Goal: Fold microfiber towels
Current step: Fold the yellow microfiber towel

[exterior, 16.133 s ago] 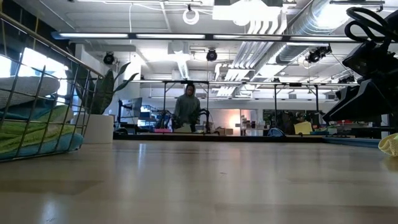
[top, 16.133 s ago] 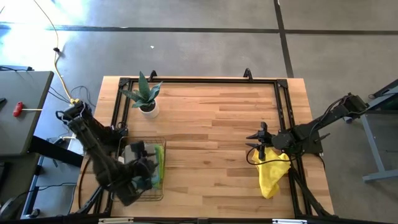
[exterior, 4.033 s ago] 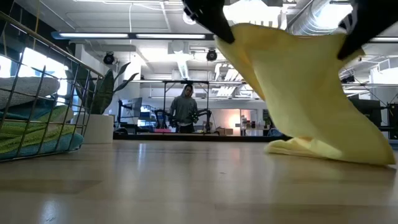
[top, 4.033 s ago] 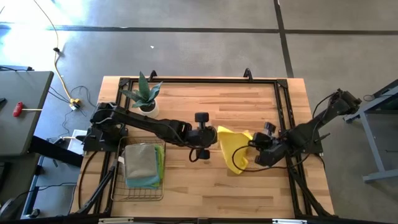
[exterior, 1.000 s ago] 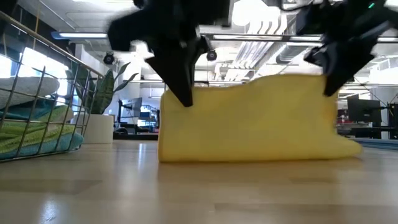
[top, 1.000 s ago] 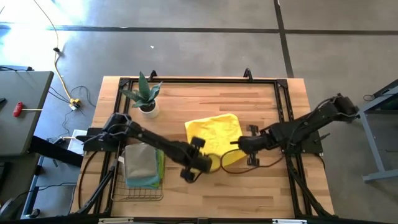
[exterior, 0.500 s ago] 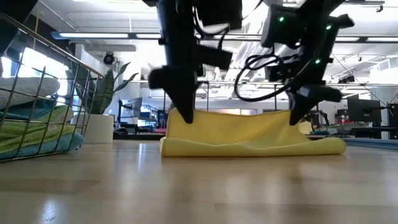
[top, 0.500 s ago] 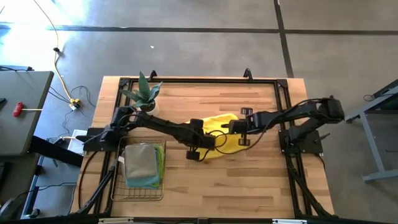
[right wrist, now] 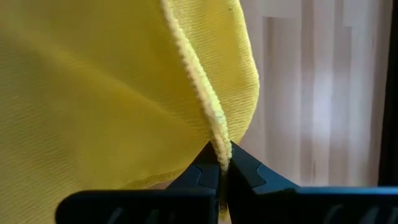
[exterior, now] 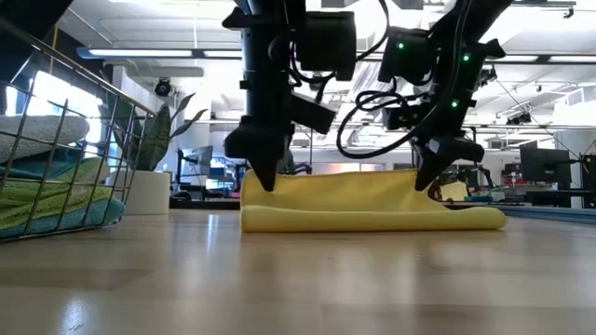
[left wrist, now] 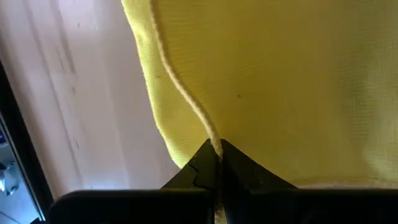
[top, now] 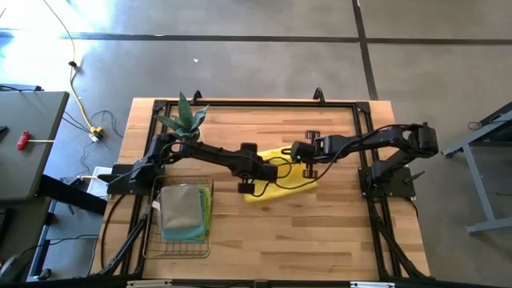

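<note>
A yellow microfiber towel (top: pixel 284 186) lies doubled over at the table's middle, its lower layer and its fold (exterior: pixel 372 221) on the wood. My left gripper (exterior: pixel 265 183) is shut on the upper layer's hem at the towel's left end. My right gripper (exterior: pixel 426 183) is shut on the same hem toward the right end. In the high view the left gripper (top: pixel 266 170) and right gripper (top: pixel 294 158) stand over the towel's far part. Several more folded towels (top: pixel 182 210), grey on top, lie in a wire basket. My left gripper pinches the towel's stitched hem (left wrist: pixel 212 144) between its two shut fingers, coming from above and slanting down. It holds the upper layer's left end a little above the lower layer. The fold below rests on the table. My right gripper pinches the stitched hem (right wrist: pixel 219 142) between its two shut fingers, slanting down from above. The cloth curls around the hem just beyond the fingertips. The upper layer (exterior: pixel 354 177) runs nearly level between the two grippers, just above the lower layer.
The wire basket (top: pixel 172 240) stands at the near left, also at the low view's left edge (exterior: pixel 56 167). A potted plant (top: pixel 188 124) stands at the far left. Black frame rails (top: pixel 256 102) run along the table's edges. Bare wood (top: pixel 304 232) lies nearer than the towel.
Both grippers, now shut on the hem, have gone toward the table's far edge and come down. The near half of the towel, which stood up like a curtain, has been folded over onto the far half; the towel now lies low and doubled.
</note>
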You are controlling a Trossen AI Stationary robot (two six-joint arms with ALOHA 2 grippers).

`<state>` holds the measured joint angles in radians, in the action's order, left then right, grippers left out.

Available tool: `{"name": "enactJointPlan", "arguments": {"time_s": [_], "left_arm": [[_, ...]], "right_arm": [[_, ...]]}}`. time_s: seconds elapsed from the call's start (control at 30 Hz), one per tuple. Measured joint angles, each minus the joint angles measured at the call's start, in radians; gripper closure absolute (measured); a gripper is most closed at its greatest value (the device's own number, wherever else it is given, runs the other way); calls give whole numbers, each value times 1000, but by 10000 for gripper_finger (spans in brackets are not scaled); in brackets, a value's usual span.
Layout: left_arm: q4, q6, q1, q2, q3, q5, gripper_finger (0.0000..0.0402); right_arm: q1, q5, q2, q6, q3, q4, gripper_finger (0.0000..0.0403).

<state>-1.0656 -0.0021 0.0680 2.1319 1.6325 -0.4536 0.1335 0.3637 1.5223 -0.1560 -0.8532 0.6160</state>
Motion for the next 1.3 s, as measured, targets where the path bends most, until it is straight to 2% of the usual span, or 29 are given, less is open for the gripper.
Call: {"name": "enactJointPlan", "arguments": {"time_s": [0.13, 0.27, 0.67, 0.8, 0.9, 1.0, 1.13, 1.3], "left_arm": [[18, 5, 23, 1, 0, -12, 401], [18, -4, 44, 6, 0, -70, 401], [19, -77, 99, 6, -52, -89, 401], [26, -111, 103, 6, -64, -165, 401], [45, -97, 102, 6, -66, -209, 401], [77, -71, 102, 6, -65, -210, 401], [91, -65, 100, 6, -65, -231, 401], [98, -65, 102, 6, -65, -301, 401]], "right_arm": [[30, 0, 4, -10, 0, -42, 402], [53, 0, 12, -49, 0, -80, 402], [103, 0, 45, -68, 0, -133, 387], [109, 5, 62, -86, 0, -160, 384], [109, 11, 63, -86, 0, -160, 384], [109, 25, 63, -86, -6, -137, 384], [109, 44, 63, -67, -29, -52, 384], [110, 53, 63, -62, -44, -25, 384]]}}
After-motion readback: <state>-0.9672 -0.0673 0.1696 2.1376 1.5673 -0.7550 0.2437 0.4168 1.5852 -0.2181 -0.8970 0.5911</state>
